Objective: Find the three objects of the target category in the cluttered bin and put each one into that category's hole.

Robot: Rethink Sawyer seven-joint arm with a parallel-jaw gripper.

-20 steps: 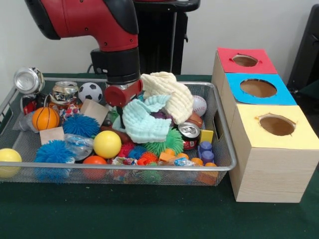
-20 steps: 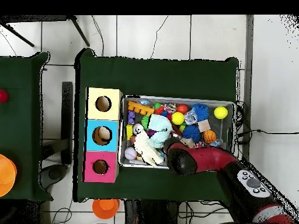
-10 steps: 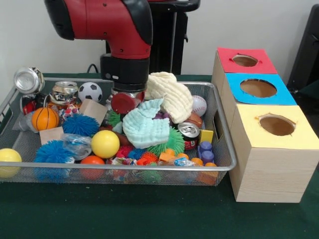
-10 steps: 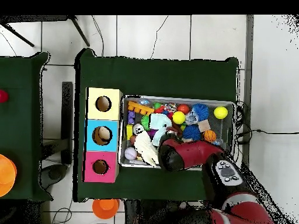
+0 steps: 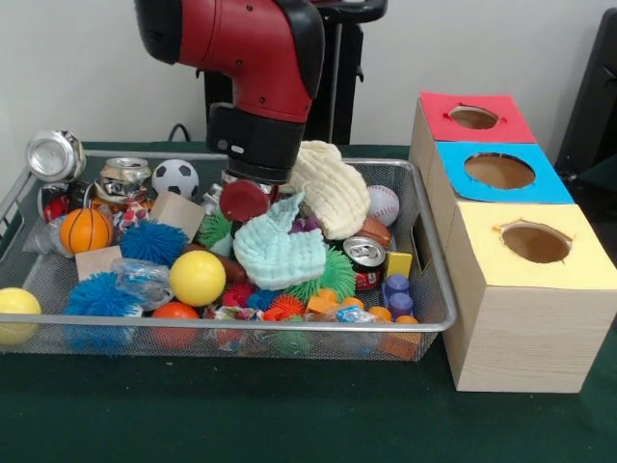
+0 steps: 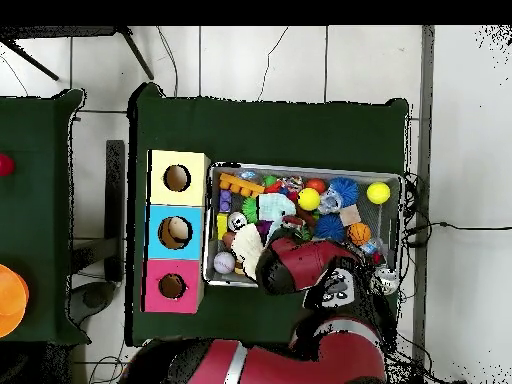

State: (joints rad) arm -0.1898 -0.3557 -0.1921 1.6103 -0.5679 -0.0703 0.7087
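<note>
nearest you in the front view is the dark green cloth-covered table, and on it the silver wire mesh bin filling the left and centre of the frame. along its near wall sit a smooth yellow ball, fuzzy blue spiky balls and small orange and purple toy blocks. at lower right stands the pale wooden box with a yellow top and round hole, then its blue-topped hole and red-topped hole running toward the upper right.

in the bin's centre a crumpled mint-green cloth lies heaped, with a cream waffle-knit cloth just behind it. the red and black arm comes down from the top of the frame right over this heap; its end effector is buried behind the cloths, so you cannot tell whether it is open or closed, or holding anything.

you look to be in the search-and-grasp step. the target category isn't shown; if it is the cloths, they sit directly under the wrist. the next move stays low in the bin and sweeps left, pushing the mint-green cloth along.

watch the clutter: a red and silver drink can and a white baseball touch the cloths and could drag along. farther back, at upper left, lie a miniature basketball, a small soccer ball and crushed silver cans.
</note>
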